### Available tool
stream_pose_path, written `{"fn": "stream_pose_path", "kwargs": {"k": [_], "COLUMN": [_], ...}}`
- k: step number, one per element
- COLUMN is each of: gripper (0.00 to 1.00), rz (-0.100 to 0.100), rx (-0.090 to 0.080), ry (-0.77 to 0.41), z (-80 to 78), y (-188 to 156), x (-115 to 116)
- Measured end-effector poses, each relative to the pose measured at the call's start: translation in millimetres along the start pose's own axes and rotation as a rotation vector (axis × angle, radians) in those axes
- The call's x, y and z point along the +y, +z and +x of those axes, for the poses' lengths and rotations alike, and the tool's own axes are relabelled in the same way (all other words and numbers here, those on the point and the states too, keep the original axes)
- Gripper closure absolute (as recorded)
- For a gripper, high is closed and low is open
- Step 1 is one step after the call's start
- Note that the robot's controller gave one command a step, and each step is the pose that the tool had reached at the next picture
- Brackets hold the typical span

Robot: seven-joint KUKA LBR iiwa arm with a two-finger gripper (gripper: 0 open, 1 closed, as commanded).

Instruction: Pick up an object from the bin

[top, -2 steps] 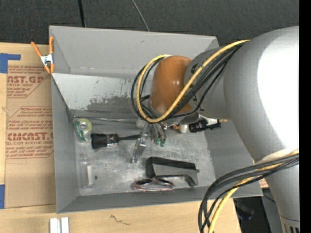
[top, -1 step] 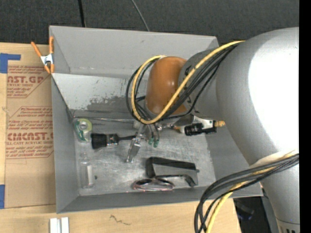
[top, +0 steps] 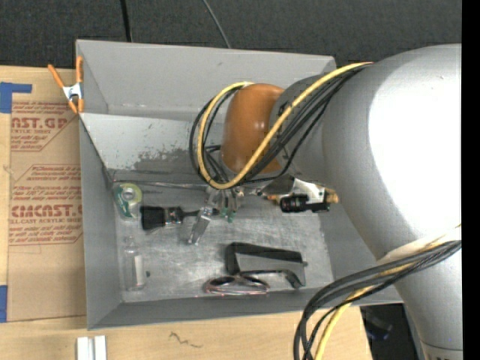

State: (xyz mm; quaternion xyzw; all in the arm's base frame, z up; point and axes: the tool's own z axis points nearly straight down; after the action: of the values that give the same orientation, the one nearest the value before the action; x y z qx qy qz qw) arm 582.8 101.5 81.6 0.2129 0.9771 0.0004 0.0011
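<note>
Poised low in grey bin (top: pixel 97 171) with claw (top: pixel 222 210) just beside black-and-silver tool (top: pixel 174 219); cannot tell how open. Nothing lifted yet: gripping and raising left to do.

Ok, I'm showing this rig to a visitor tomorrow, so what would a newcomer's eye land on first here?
The bulky silver arm looms in from the right, and its orange wrist cover, looped with yellow and black cables, hangs over the middle of the grey bin. Below the cover the pincer sits low near the bin floor, close to a small silver piece. A black angled bracket lies toward the front.
</note>
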Motion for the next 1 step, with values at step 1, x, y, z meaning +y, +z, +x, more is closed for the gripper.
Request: {"fn": "stream_pose_path", "kwargs": {"k": [1], "gripper": [0.00], "rz": [0.001], "rx": [0.001], "ry": [0.244], "z": [6.9], "y": [3.8], "x": [14.9]}}
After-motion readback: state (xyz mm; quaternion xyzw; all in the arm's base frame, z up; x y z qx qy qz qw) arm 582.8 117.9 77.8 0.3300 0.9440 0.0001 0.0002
